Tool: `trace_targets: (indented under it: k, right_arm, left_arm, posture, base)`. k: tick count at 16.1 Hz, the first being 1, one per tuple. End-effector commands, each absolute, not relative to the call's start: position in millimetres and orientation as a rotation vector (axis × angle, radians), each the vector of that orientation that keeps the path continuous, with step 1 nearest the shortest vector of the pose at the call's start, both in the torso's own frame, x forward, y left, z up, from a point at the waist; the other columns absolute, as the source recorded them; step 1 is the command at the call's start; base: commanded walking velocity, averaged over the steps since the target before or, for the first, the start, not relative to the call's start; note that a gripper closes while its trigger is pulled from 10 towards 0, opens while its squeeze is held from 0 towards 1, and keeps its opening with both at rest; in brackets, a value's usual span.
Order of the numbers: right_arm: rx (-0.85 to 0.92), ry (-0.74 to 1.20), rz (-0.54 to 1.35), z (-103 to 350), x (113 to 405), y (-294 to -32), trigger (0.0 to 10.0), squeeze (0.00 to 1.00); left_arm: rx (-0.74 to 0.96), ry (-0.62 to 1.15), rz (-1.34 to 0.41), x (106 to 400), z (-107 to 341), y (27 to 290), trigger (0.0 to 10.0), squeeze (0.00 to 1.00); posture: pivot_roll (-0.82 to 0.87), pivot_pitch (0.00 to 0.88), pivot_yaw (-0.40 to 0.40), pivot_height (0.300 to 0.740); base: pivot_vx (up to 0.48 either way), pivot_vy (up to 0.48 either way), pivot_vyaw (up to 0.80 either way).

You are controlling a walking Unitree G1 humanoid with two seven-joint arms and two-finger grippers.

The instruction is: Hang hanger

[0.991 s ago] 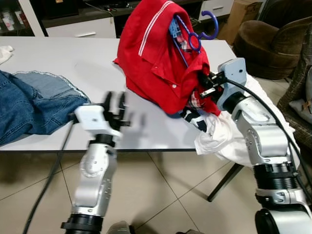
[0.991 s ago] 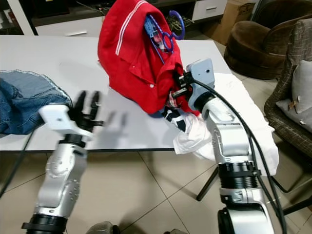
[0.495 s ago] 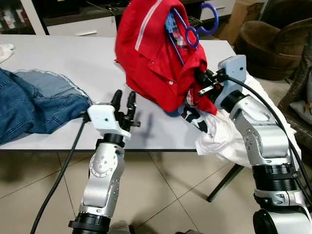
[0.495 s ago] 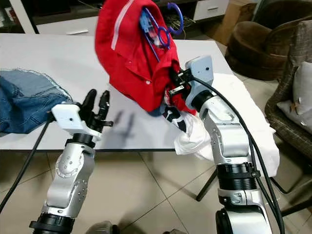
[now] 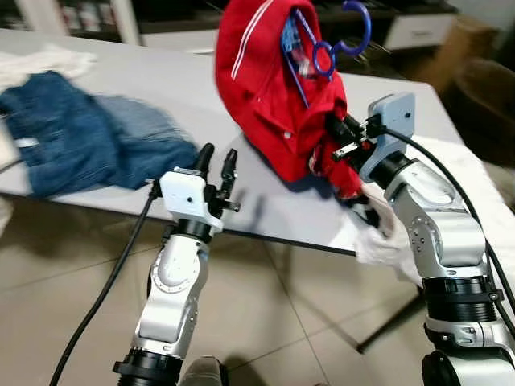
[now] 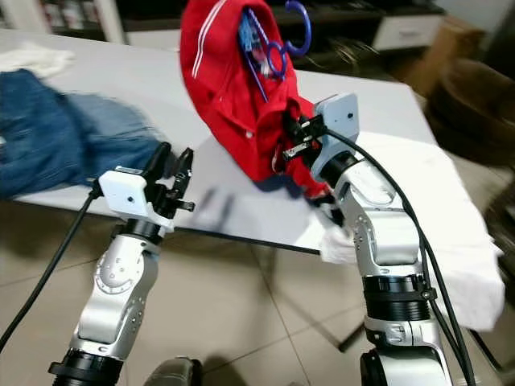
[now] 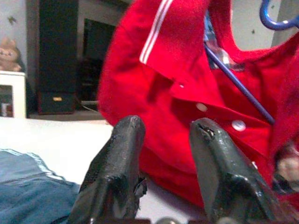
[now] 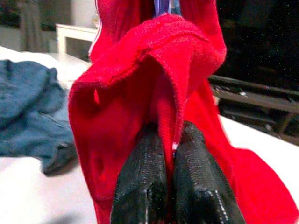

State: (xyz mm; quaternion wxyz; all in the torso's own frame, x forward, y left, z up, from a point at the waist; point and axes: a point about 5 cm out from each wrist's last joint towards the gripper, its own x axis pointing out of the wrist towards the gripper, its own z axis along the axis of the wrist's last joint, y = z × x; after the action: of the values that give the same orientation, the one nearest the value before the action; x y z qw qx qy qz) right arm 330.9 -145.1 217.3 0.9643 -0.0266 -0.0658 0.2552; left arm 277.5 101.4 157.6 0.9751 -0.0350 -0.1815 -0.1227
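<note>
A red polo shirt (image 5: 269, 88) with white stripes hangs on a blue hanger (image 5: 326, 52) and is held up above the white table (image 5: 161, 88). My right gripper (image 5: 334, 133) is shut on the shirt's lower fold, and in the right wrist view red cloth is pinched between the black fingers (image 8: 145, 186). The hanger's hook (image 6: 299, 24) sticks out at the top. My left gripper (image 5: 217, 165) is open, raised at the table's near edge, just left of the shirt; its fingers (image 7: 119, 163) point at the red cloth without touching it.
Blue jeans (image 5: 80, 145) lie on the table's left part, with a white cloth (image 5: 48, 60) behind them. A white garment (image 6: 434, 209) drapes over the table's right end. Tiled floor lies below, and dark low cabinets stand behind the table.
The camera has shifted, so the table sits differently in the picture. My left gripper has come closer to the shirt. The right gripper keeps its hold on the red cloth.
</note>
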Motion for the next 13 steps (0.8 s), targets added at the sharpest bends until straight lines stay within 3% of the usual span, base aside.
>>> trace_targets:
  k: [1, 13]
  right_arm:
    - [-0.050, -0.182, 0.507, 228.7, 329.3, -148.8, 10.0, 0.00]
    - [-0.044, -0.187, 0.505, 229.8, 328.8, -149.6, 10.0, 0.00]
  left_arm:
    - [-0.054, -0.391, -0.274, 277.7, 162.6, 97.2, 10.0, 0.00]
    - [0.005, -0.433, -0.317, 275.9, 165.5, 91.9, 10.0, 0.00]
  posture:
    - [0.07, 0.010, -0.026, 0.740]
    - [0.07, 0.010, -0.022, 0.740]
  base:
    - [0.000, 0.000, 0.80]
    - [0.000, 0.000, 0.80]
